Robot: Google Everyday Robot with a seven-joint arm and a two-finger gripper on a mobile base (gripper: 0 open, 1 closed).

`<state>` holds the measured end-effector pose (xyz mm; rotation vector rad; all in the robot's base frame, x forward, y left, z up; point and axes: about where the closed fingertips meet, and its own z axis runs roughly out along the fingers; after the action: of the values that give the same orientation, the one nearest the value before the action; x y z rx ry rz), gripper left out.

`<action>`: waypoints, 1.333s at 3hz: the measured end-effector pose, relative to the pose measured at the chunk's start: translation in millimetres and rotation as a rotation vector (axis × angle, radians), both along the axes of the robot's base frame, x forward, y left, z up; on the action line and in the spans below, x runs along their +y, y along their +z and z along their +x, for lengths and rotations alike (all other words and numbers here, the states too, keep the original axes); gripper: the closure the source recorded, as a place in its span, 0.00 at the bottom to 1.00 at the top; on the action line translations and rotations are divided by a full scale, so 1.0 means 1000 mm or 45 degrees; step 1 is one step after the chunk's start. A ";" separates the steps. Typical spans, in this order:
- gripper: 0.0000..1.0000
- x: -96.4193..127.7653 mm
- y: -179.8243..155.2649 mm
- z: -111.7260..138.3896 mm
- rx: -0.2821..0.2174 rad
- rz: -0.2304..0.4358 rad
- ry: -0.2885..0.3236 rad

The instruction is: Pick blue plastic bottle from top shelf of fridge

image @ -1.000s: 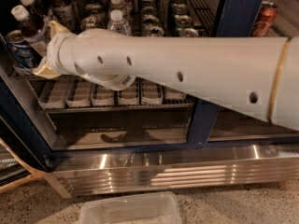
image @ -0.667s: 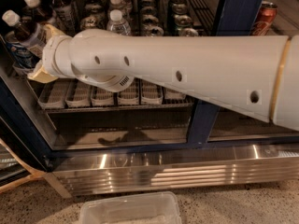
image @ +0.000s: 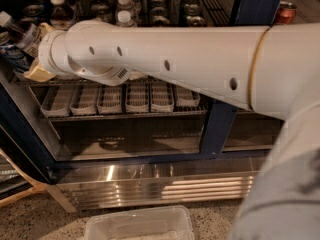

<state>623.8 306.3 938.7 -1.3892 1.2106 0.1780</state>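
The blue plastic bottle [image: 22, 34] shows at the far left of the fridge [image: 220, 129], tilted, with its white cap [image: 5, 18] pointing up and left and its pale label showing. My gripper [image: 30, 51] is at the end of the white arm that reaches left across the view. Its yellowish fingers [image: 36, 74] sit above and below the bottle, part open around it. The top shelf [image: 210, 3] carries rows of cans and bottles behind the arm; most of it is hidden by the arm.
Another brown bottle [image: 57, 9] and a clear water bottle [image: 125, 11] stand just right of the gripper. Below is a rack of short ridged white trays [image: 125, 96], then the ribbed steel base panel [image: 160, 184]. A clear plastic bin [image: 137, 226] lies on the floor.
The bottle has tipped over to the left within the gripper. The gripper and wrist have shifted slightly left at the fridge's left edge.
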 end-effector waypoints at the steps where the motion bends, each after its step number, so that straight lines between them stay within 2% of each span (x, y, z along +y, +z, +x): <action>1: 0.30 0.007 0.007 0.033 -0.044 -0.004 -0.018; 2: 0.47 0.008 0.008 0.033 -0.049 -0.005 -0.020; 4: 0.94 0.009 0.007 0.024 -0.049 -0.007 -0.016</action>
<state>648.1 314.9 946.0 -1.3834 1.1885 0.1382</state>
